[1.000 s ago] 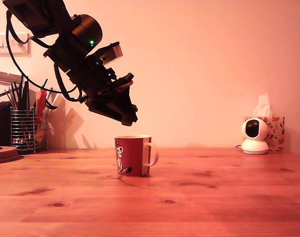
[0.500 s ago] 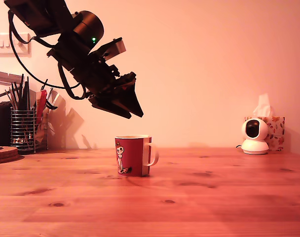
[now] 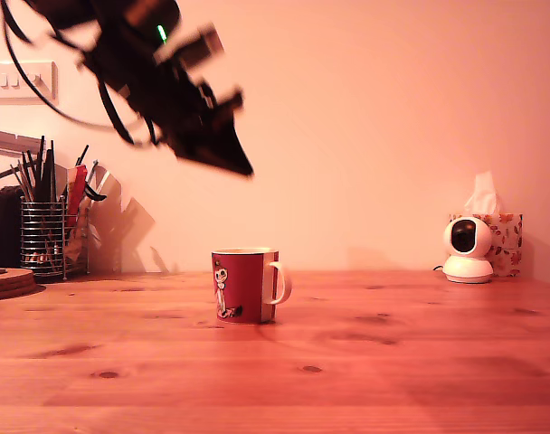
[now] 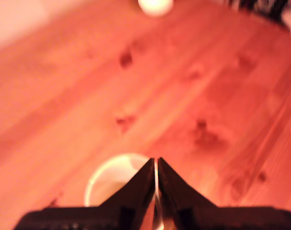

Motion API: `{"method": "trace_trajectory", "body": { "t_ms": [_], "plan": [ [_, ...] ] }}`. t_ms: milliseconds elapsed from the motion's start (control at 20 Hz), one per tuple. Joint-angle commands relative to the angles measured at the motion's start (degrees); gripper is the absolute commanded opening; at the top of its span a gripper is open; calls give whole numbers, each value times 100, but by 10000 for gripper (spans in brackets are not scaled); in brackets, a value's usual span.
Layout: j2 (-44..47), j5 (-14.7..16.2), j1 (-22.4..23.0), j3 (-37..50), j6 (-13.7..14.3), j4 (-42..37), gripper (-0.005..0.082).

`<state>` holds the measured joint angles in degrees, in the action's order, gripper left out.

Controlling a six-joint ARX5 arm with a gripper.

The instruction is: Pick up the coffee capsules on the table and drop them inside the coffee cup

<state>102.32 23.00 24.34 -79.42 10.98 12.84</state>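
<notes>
The coffee cup [image 3: 243,285], a red mug with a white handle and a cartoon figure, stands on the wooden table [image 3: 393,362] in the exterior view. My gripper [image 3: 245,169] hangs well above it, motion-blurred, pointing down toward the exterior view's right. In the wrist view the dark fingers meet in a thin line, so the gripper [image 4: 155,161] is shut, and nothing shows between them. The coffee cup [image 4: 112,184] is seen from above just past the fingertips; its white inside is partly hidden by them. No coffee capsules are in view on the table [image 4: 207,96].
A wire utensil holder [image 3: 42,237] and a round wooden board [image 3: 5,280] stand at the exterior view's left. A white camera [image 3: 467,249] and a tissue box [image 3: 503,237] sit at the far right, by the wall. A wall switch [image 3: 20,80] is behind the arm.
The arm has lifted: the gripper rose from close above the mug's rim to well above it. The mug has not moved.
</notes>
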Motion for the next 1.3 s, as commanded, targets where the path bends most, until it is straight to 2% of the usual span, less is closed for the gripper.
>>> {"method": "trace_trajectory", "body": {
  "t_ms": [0,100,300,450,650,850,950,1250],
  "plan": [
    [28,77,-153,-52,-101,-26,-19],
    [-15,175,-258,-52,-197,59,-19],
    [-223,330,-321,-35,-199,332,-19],
    [-319,332,-315,107,-197,291,-19],
    [-787,98,-313,1152,-205,-179,-19],
    [-1423,-155,-479,2006,-450,-546,-19],
    [-1709,-254,-551,2243,-643,-461,-19],
    [-2601,-363,-745,2583,-647,-256,-19]
  ]
}}
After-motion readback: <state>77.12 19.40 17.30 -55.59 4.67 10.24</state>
